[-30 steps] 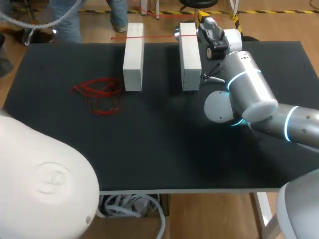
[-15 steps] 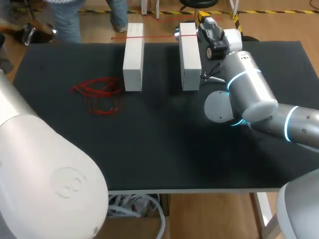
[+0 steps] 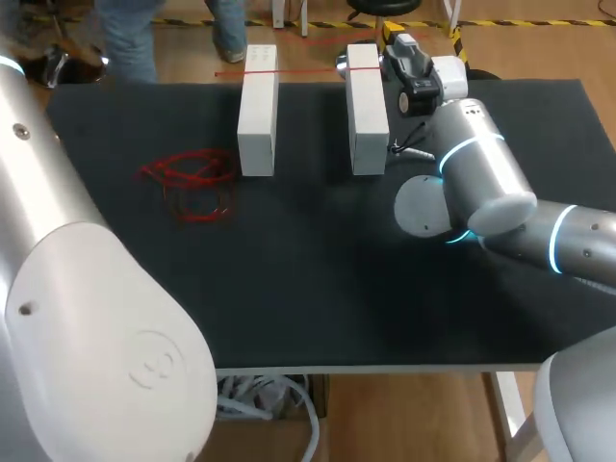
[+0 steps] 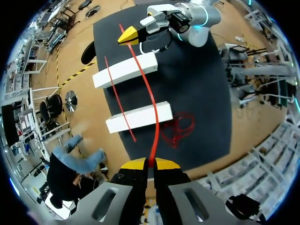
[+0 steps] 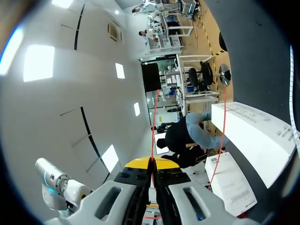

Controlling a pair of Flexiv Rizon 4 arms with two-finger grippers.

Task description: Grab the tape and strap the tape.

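Two white blocks (image 3: pixel 257 111) (image 3: pixel 366 108) stand side by side at the table's far edge, with a red tape strand (image 3: pixel 289 70) lying across both tops. My right gripper (image 3: pixel 397 40) sits just beyond the right block, shut on the red tape (image 5: pixel 152 136). In the left wrist view my left gripper (image 4: pixel 150 162) is high above the table, shut on the other end of the red tape (image 4: pixel 149 98). That tape runs over both blocks (image 4: pixel 126 70) (image 4: pixel 140 117) to the right gripper (image 4: pixel 129 35). In the head view only my left arm's bulky body (image 3: pixel 87 318) shows.
A tangle of loose red tape (image 3: pixel 191 181) lies on the black tabletop (image 3: pixel 318 279) left of the blocks. My right arm's elbow (image 3: pixel 481 183) hangs over the right side of the table. A second red strand (image 4: pixel 118 96) crosses both blocks in the left wrist view.
My left arm's body has swung across the lower left of the head view, reaching higher now. The right arm, the blocks and the red tangle have not moved.
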